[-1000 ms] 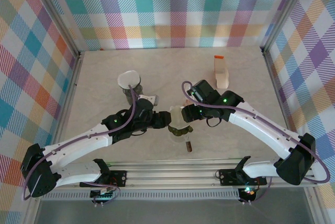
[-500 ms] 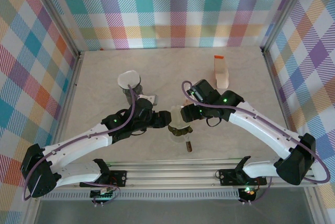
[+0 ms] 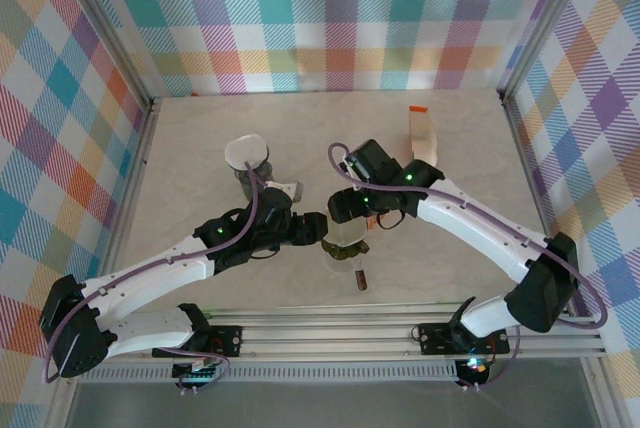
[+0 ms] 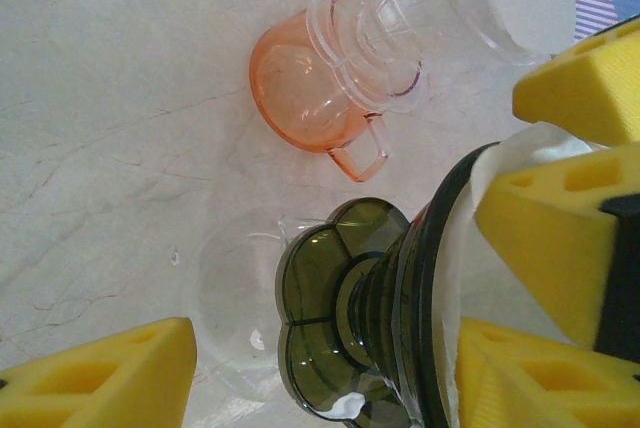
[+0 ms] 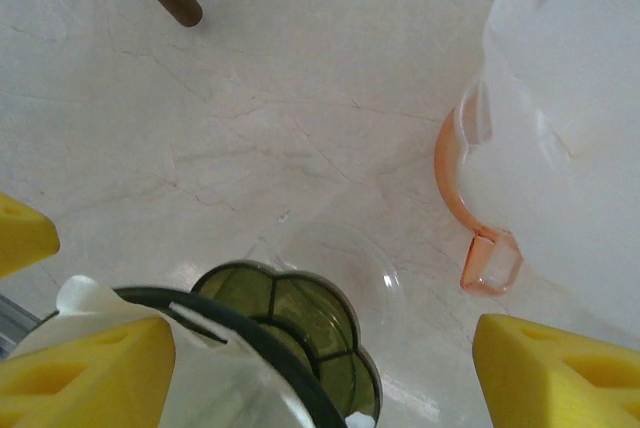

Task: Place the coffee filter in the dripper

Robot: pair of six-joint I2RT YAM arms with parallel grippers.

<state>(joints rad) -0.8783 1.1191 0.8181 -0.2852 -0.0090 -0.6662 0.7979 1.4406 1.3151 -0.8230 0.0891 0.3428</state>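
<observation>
Plaid walls (image 3: 330, 18) in pastel checks close in a pale, marble-patterned bench (image 3: 200, 148), and both arms reach toward its middle. The dark green dripper (image 4: 340, 318) sits there between the two tools, its scalloped foot low and its black-edged rim toward the cameras. The white coffee filter (image 4: 505, 163) is already inside the dripper, with its paper edge poking up past the rim. A piece of clear glass shows under the foot; what it belongs to cannot be told.

The left tool (image 3: 316, 229) comes in from the left and is released. In the left wrist view one yellow finger (image 4: 100, 378) stands well apart from the dripper, while the other is just beside the rim. The right tool (image 3: 347, 218) comes from the right and is released too, spread wide. In the right wrist view one finger (image 5: 85, 368) is at the rim by the paper and the other (image 5: 560, 368) is well clear.

Just beyond the dripper, an orange see-through cup (image 4: 300, 98) with a handle touches a clear ribbed dripper (image 4: 390, 28). A brown handle (image 3: 360, 277) juts out on the near side. Farther back, a dark cup topped with a pale cone (image 3: 246, 154) stands to the left and a tan carton (image 3: 425, 138) to the right.
</observation>
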